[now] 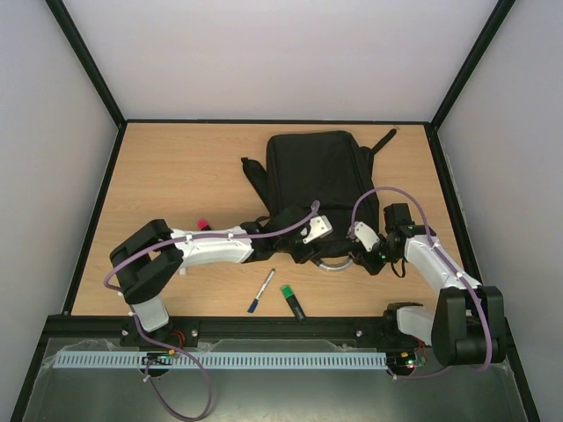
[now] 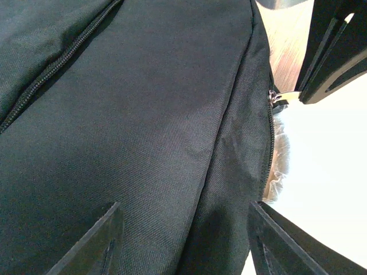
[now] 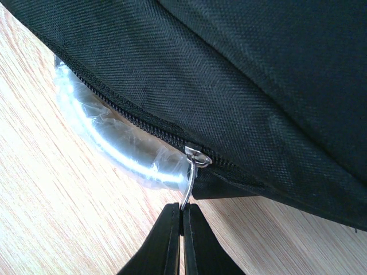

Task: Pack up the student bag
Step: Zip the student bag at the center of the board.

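The student bag (image 1: 321,171) is a large black fabric backpack lying flat in the middle of the table. Its silvery loop handle (image 3: 114,146), wrapped in clear plastic, points toward the arms. My right gripper (image 3: 182,216) is shut on the metal zipper pull (image 3: 192,169) at the bag's near edge (image 1: 362,251). My left gripper (image 2: 186,243) stands open over the black fabric (image 2: 143,126) beside that zipper, with a fold of cloth between its fingers (image 2: 94,243) but not pinched. In the top view the left gripper (image 1: 310,242) sits at the bag's near end.
A blue-tipped pen (image 1: 261,292) and a green-capped marker (image 1: 293,301) lie on the wooden table (image 1: 176,167) near the front edge. A small pink object (image 1: 203,224) peeks out behind the left arm. Black frame rails border the table.
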You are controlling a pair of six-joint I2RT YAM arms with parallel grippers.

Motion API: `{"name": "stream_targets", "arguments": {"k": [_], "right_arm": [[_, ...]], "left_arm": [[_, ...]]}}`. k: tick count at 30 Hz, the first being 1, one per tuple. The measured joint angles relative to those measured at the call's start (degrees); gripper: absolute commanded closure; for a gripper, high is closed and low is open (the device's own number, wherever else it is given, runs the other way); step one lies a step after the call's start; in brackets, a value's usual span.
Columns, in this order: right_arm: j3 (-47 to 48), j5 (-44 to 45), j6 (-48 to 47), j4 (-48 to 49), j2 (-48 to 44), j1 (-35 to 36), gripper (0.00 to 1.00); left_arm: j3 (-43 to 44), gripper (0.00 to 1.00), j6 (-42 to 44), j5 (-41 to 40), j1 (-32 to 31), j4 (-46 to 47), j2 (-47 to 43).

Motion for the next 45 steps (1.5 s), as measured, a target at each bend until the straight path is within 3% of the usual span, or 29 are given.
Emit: {"name": "stream_targets", "arguments": {"k": [5, 14, 19, 35, 40, 42, 45], "right_arm": [[0.0, -0.2, 0.3, 0.0, 0.0, -0.2, 0.99], [0.0, -0.5, 0.5, 0.0, 0.0, -0.9, 0.99], [0.0, -1.4, 0.4, 0.0, 0.4, -2.6, 0.99], [3.4, -1.6, -1.5, -2.1, 4.1, -9.9, 0.99], [4.4, -1.5, -2.1, -3.3, 4.1, -10.5, 0.99], [4.4, -1.6, -2.0, -3.5, 4.1, -10.6, 0.99], [4.4, -1.8, -2.0, -3.5, 4.1, -10.6, 0.99]], "left_arm": [[0.0, 0.46, 2.8, -2.4, -1.2, 1.4, 1.6], [1.2, 0.88, 8.3, -12.0, -5.2, 3.5, 5.3], [1.4, 0.98, 9.7, -15.0, -5.8, 3.8, 5.5], [-2.0, 0.97, 9.2, -18.5, -6.3, 3.8, -3.1], [-2.3, 0.56, 7.2, -19.0, -6.5, 2.0, -4.9], [-2.4, 0.47, 5.2, -20.4, -6.5, 1.3, -5.2], [-2.9, 0.43, 0.8, -21.8, -5.5, -0.8, -6.0]]}}
